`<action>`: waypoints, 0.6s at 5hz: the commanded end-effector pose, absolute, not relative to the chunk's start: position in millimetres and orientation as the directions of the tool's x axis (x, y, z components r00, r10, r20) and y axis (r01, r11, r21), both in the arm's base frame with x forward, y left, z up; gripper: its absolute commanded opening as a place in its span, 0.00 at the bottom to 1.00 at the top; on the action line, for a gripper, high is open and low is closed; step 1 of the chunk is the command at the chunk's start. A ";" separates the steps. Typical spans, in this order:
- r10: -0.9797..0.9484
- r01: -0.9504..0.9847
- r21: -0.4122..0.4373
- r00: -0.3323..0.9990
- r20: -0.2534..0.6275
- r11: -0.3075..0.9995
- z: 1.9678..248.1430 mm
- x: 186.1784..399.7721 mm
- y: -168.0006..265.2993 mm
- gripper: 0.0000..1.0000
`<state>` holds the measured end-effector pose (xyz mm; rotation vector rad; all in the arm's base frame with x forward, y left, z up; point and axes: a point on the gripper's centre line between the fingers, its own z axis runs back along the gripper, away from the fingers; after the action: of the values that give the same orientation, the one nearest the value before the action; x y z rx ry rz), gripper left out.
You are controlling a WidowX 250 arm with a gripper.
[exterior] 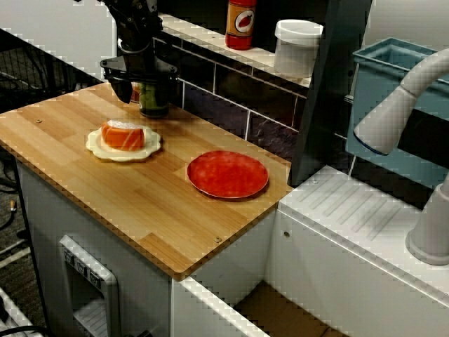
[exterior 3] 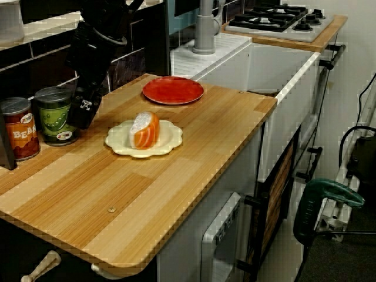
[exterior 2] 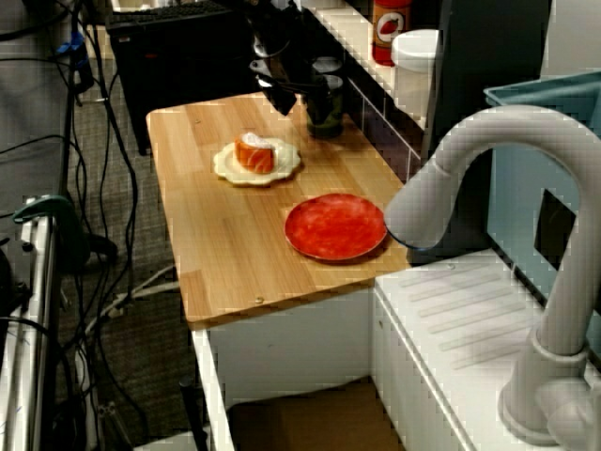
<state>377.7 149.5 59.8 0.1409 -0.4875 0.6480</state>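
My black gripper [exterior: 146,93] is down at the back of the wooden counter [exterior: 140,203], against the tiled wall. Its jaws stand spread beside a green can [exterior: 153,100], so it is open; I cannot tell if the fingers [exterior 3: 82,110] touch the can. In the view from the counter's end, a red bean can [exterior 3: 17,130] stands just left of the green can [exterior 3: 54,116]. A piece of salmon sushi [exterior: 123,134] lies on a cream scalloped plate [exterior: 97,146] in front of the gripper. Further right is a red plate [exterior: 227,174] with nothing on it.
A red sauce bottle [exterior: 240,23] and a white tub [exterior: 297,46] stand on the ledge above the tiles. Right of the counter are a dark post [exterior: 326,91], a white sink drainboard [exterior: 365,217], a grey faucet [exterior: 400,112] and a blue rack [exterior: 393,70]. A stove [exterior 3: 282,17] lies beyond.
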 end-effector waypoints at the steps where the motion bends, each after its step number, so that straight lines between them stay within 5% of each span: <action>1: 0.536 -0.610 -0.040 0.660 0.527 0.791 89.4 380.3 158.5 1.00; 3: 0.494 -0.538 -0.043 0.736 0.462 0.842 104.7 368.1 140.0 1.00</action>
<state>368.4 130.4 67.7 0.0861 -0.4041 0.5703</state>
